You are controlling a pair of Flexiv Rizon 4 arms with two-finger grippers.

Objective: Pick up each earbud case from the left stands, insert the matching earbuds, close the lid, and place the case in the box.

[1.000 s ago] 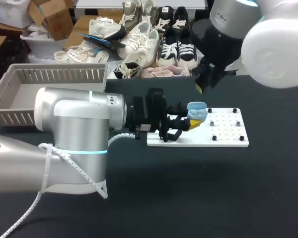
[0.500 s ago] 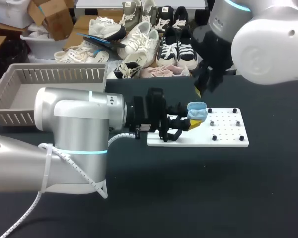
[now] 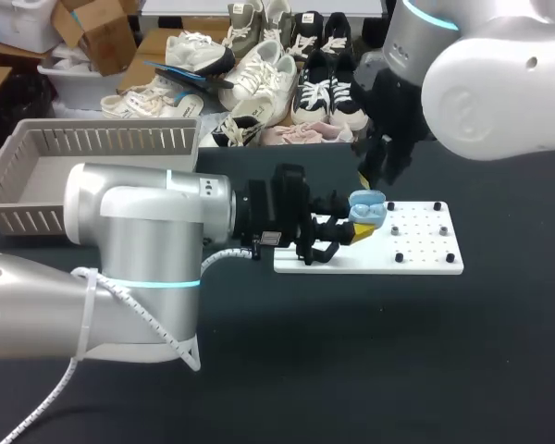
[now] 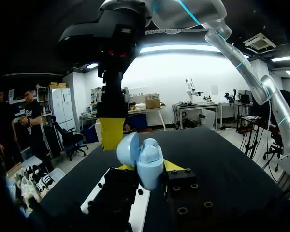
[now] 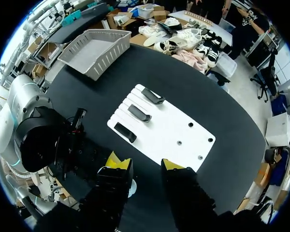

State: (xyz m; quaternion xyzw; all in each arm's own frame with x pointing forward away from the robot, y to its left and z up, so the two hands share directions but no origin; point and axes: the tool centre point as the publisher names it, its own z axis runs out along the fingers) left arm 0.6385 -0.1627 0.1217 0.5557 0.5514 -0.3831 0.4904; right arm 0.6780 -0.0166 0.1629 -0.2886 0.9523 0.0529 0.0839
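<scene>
- The left gripper [image 4: 148, 167] is clamped on the case [image 4: 141, 155], one yellow tip on each side. The lid stands up, and the case is held over the board [image 3: 425, 248].
- The right gripper [image 5: 144, 165] hangs just above the case with its fingers apart and nothing between them.
- Buds sit inside.
- Risk: an off-centre push on the lid could twist the case in the grip, or knock it loose onto the board.
- The box [image 3: 102, 139] is well apart, to the left.
</scene>
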